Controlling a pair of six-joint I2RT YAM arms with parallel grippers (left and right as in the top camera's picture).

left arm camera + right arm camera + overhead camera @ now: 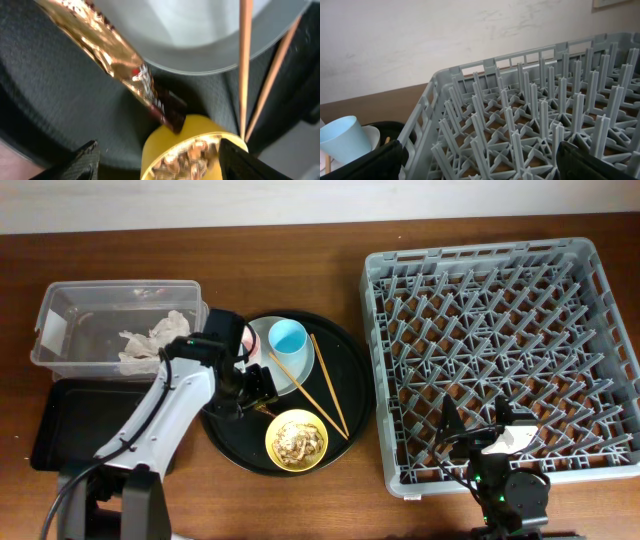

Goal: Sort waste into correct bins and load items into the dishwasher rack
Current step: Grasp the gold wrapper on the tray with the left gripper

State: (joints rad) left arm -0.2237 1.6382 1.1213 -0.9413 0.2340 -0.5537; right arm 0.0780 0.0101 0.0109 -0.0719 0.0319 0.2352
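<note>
My left gripper [252, 392] hangs open low over the large round black tray [340, 345]. In the left wrist view its fingers [160, 167] stand either side of the yellow bowl [172, 145], which holds beige food scraps [192, 155]. The gold foil wrapper [100, 45] lies just ahead, running from the plate's [200, 35] edge to the bowl's rim. One chopstick lies across the plate's edge and the other on the tray beside it, next to the blue cup [287, 337]. The pink cup [246, 335] is partly hidden by my arm. My right gripper [476, 430] is open and empty over the dishwasher rack's [400, 360] front edge.
The clear box [60, 315] at the back left holds crumpled white tissues [150, 342]. The shallow black rectangular tray [60, 425] lies in front of it, beside my left arm. In the right wrist view the rack's upright pegs [540, 115] fill the frame, with the blue cup [342, 140] at the left.
</note>
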